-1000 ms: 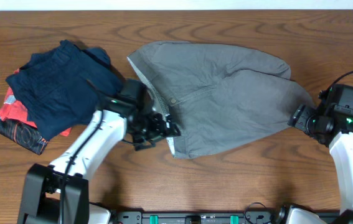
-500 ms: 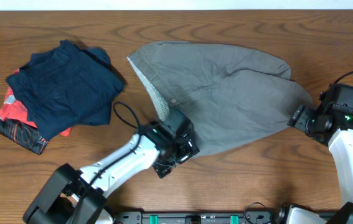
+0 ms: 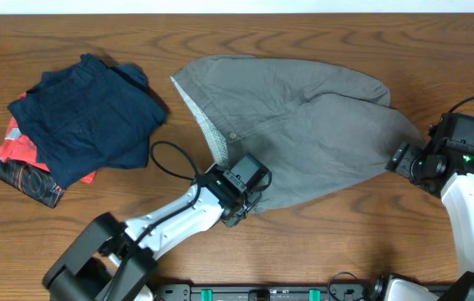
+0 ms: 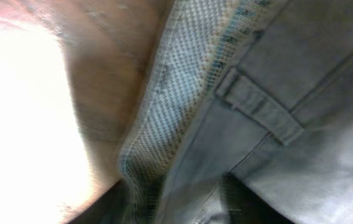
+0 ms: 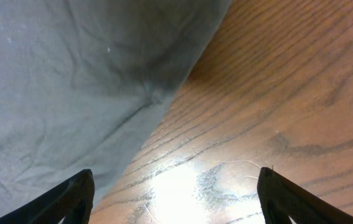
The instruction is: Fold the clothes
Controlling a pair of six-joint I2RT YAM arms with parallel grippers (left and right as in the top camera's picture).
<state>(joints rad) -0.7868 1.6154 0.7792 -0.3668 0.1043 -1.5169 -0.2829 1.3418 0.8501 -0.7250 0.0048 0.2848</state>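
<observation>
At the centre of the table (image 3: 337, 242), the grey shorts (image 3: 303, 125) lie flat and doubled over, waistband (image 4: 182, 93) to the left with its mesh lining showing, well apart from the navy garment (image 3: 86, 117) stacked on the red-and-black garment (image 3: 19, 171) at far left. The left gripper (image 3: 249, 186) sits at the lower waistband corner with dark fingers either side of the hem, seemingly to take that edge for a fold; whether they are pinching the cloth cannot be told. The right gripper (image 5: 173, 183), fingers spread wide and holding nothing, hovers just beside the leg-end hem, judged ready to take the opposite end.
</observation>
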